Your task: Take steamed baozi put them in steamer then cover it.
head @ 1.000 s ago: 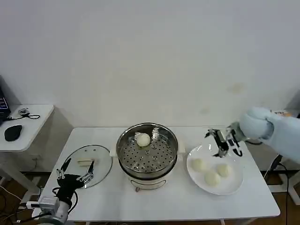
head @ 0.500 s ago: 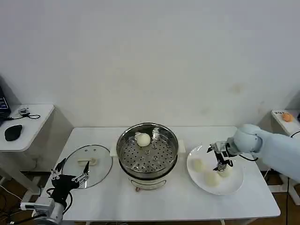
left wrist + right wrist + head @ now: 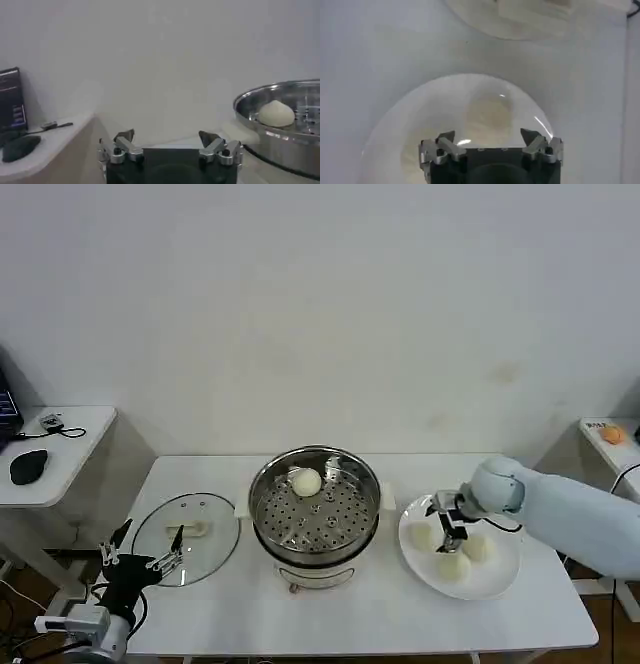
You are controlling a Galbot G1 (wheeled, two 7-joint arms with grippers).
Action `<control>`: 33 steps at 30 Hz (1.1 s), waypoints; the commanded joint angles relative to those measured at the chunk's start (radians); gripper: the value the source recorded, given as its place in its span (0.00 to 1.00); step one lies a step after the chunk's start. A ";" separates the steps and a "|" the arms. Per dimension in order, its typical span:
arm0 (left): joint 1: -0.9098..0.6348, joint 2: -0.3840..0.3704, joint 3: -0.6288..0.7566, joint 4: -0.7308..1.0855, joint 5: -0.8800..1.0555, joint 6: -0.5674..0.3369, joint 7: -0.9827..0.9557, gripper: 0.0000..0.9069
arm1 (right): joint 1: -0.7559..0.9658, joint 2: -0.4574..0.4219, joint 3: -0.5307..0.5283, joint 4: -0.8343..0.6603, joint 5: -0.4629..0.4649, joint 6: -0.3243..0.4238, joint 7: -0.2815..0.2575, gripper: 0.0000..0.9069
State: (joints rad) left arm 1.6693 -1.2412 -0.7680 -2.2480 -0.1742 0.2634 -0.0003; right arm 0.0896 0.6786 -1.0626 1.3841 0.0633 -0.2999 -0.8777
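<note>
Over the white plate (image 3: 492, 582) on the robot's right, the right gripper (image 3: 447, 533) hangs with its fingers spread apart and nothing between them, pointing down among three steamed baozi (image 3: 453, 565). A second ago it was up by the plate's far rim; since then it has dropped and slid inward, toward the steamer (image 3: 315, 502). From the right wrist view, the open fingertips (image 3: 445, 138) frame one bun (image 3: 489, 112) lying on the plate (image 3: 400, 120) just ahead.

The steamer stands in the middle of the table (image 3: 230, 609) with one baozi (image 3: 305, 482) on its perforated tray, unchanged. The cover (image 3: 186, 535) lies flat on the table to the steamer's left.

The left gripper (image 3: 141, 564), fingers open, is held high over the table's near left corner, slightly higher than before.
</note>
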 commanded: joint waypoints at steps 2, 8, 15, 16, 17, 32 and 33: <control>-0.007 0.003 0.002 0.006 0.001 0.000 0.000 1.00 | -0.028 0.038 0.011 -0.045 -0.023 -0.013 -0.002 0.87; -0.009 0.003 0.005 0.005 0.001 -0.001 0.001 1.00 | -0.061 0.047 0.038 -0.049 -0.027 -0.014 -0.004 0.80; -0.007 0.003 0.003 0.000 0.000 -0.001 0.000 1.00 | -0.056 0.044 0.052 -0.048 -0.033 -0.022 0.001 0.71; -0.008 0.001 0.004 -0.001 0.001 -0.001 -0.001 1.00 | -0.044 0.035 0.051 -0.042 -0.033 -0.022 -0.003 0.71; -0.007 0.000 0.004 -0.003 0.000 -0.001 0.000 1.00 | -0.040 0.033 0.050 -0.040 -0.033 -0.022 -0.005 0.70; 0.005 -0.013 0.014 -0.033 0.006 -0.001 -0.004 1.00 | 0.059 -0.070 0.048 0.045 0.000 -0.023 -0.029 0.64; 0.006 -0.014 0.015 -0.036 0.007 -0.001 -0.004 1.00 | 0.069 -0.081 0.046 0.058 0.006 -0.022 -0.031 0.64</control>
State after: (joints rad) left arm 1.6725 -1.2529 -0.7556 -2.2729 -0.1692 0.2630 -0.0041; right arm 0.1129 0.6478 -1.0178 1.4021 0.0559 -0.3221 -0.9037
